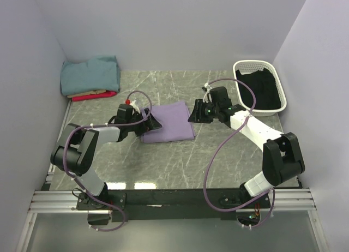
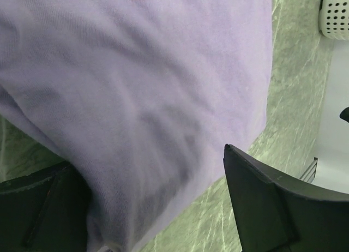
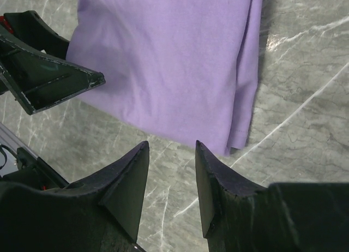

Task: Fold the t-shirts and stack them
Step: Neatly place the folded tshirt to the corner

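A lavender t-shirt lies folded into a rectangle in the middle of the table. My left gripper is at its left edge with the jaws wide open. In the left wrist view the cloth fills the space between the two fingers. My right gripper is open at the shirt's right edge. In the right wrist view its tips hover over bare marble just short of the shirt. Folded teal, tan and red shirts are stacked at the back left corner.
A white perforated basket holding dark cloth stands at the back right, and its corner shows in the left wrist view. Grey walls close in the table on three sides. The left gripper's finger shows in the right wrist view.
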You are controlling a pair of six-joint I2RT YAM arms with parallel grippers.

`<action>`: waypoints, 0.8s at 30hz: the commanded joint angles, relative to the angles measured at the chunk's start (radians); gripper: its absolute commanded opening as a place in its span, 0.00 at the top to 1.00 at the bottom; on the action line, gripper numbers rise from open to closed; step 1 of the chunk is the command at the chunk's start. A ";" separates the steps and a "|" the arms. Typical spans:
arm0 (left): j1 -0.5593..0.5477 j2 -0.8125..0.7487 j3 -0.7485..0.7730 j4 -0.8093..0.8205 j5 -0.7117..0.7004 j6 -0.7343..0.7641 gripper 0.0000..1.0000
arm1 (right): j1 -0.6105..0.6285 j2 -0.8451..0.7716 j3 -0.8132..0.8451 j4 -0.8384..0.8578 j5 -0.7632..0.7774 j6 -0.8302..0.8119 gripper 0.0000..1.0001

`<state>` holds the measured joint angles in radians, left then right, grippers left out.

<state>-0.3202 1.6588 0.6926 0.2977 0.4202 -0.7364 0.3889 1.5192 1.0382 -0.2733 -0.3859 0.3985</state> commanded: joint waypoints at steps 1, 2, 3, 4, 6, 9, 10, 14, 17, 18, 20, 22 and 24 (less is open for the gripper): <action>-0.010 0.042 0.013 -0.180 -0.095 0.034 0.07 | -0.012 -0.011 -0.001 0.016 -0.005 -0.016 0.53; -0.010 0.045 0.019 -0.184 -0.101 0.037 0.08 | -0.012 -0.007 0.002 0.016 -0.005 -0.018 0.53; -0.010 0.062 0.033 -0.187 -0.103 0.041 0.09 | -0.012 -0.005 0.005 0.013 -0.005 -0.020 0.53; -0.010 0.073 0.039 -0.183 -0.098 0.045 0.10 | -0.013 -0.004 0.008 0.010 -0.005 -0.023 0.53; -0.010 0.114 0.050 -0.160 -0.077 0.040 0.23 | -0.012 0.006 0.014 0.005 -0.004 -0.027 0.53; -0.010 0.169 0.067 -0.099 -0.029 0.025 0.44 | -0.015 0.010 0.019 0.002 -0.001 -0.033 0.53; -0.010 0.183 0.071 -0.077 -0.020 0.016 0.51 | -0.018 0.010 0.019 -0.001 -0.002 -0.032 0.53; -0.010 0.242 0.099 -0.048 0.015 0.012 0.67 | -0.025 0.010 0.016 -0.003 -0.001 -0.035 0.53; -0.010 0.271 0.134 -0.046 0.035 0.029 0.99 | -0.030 0.013 0.014 -0.001 -0.002 -0.035 0.53; -0.008 0.278 0.157 -0.046 0.037 0.040 0.99 | -0.033 0.013 0.014 0.000 -0.004 -0.036 0.53; -0.008 0.292 0.185 -0.046 0.066 0.052 0.99 | -0.035 0.012 0.013 -0.003 -0.002 -0.035 0.53; -0.008 0.291 0.226 -0.060 0.083 0.072 0.99 | -0.033 0.006 0.010 -0.003 -0.002 -0.035 0.53; -0.008 0.271 0.270 -0.100 0.084 0.098 0.99 | -0.039 0.006 0.008 -0.004 -0.002 -0.035 0.53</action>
<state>-0.3222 1.9129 0.9047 0.3141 0.5240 -0.7280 0.3618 1.5295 1.0382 -0.2798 -0.3862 0.3775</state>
